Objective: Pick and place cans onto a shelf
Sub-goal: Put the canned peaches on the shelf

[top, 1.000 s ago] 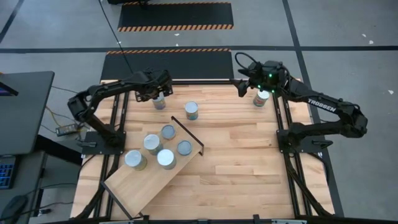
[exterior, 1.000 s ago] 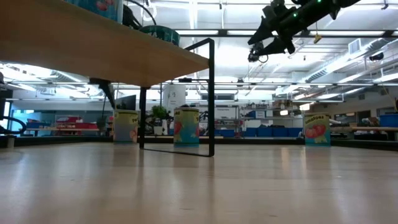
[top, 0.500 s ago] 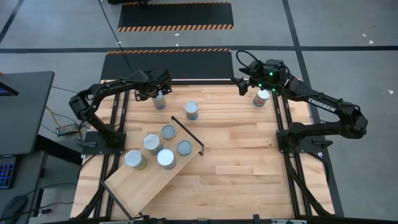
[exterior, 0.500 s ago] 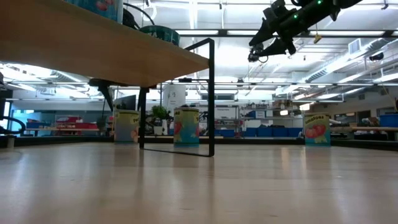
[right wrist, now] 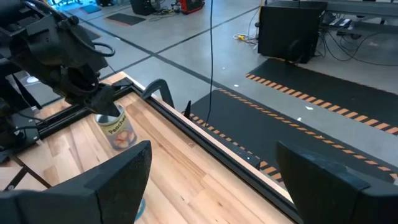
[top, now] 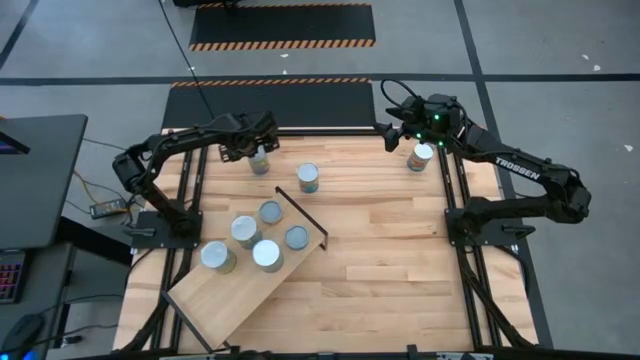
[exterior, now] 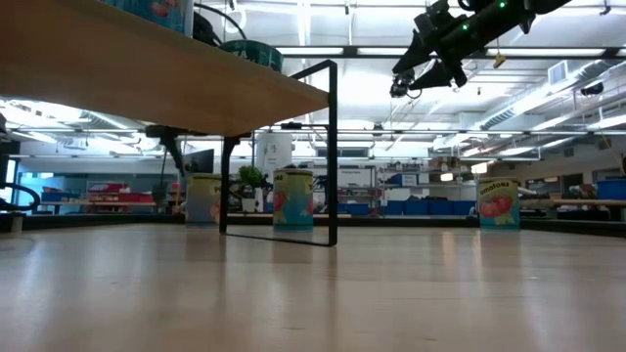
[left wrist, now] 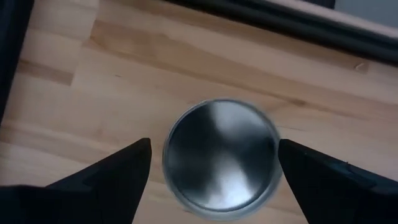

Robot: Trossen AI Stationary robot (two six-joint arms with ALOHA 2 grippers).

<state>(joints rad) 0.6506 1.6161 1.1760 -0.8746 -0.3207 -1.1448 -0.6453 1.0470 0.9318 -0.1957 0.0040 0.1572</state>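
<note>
High view: shelf (top: 225, 295) sits tilted near the table's front-left, w/ five cans on its far end (top: 246, 230). Three more are off it on the tabletop (top: 400, 260): one past the shelf's far end (top: 308, 177), one further back-left of that under the left gripper (top: 252, 152), one way off to the shelf's right near the back-right corner (top: 420, 156). Right gripper (top: 392, 135) hangs just beside that last can, nothing in it.

Low view: from under the shelf you see the three loose tins standing upright; the nearest to the shelf leg (exterior: 293, 198) has a yellowish label w/ red fruit art. Right gripper is up high (exterior: 416, 78), clear of everything.

Left wrist view: shiny silver lid (left wrist: 220, 157) dead between the left claw's fingers (left wrist: 118, 174), which are spread wide, not touching the tin. Imo the risk is a slightly off-centre descent; one finger clips the rim and tips or shoves the can toward the table's back edge, bc the gap each side looks slim.

Right wrist view: right claw's fingers (right wrist: 118, 177) apart too, empty. Looks across at the left arm over its can (right wrist: 118, 132); label reads beige w/ fruit pic.
</note>
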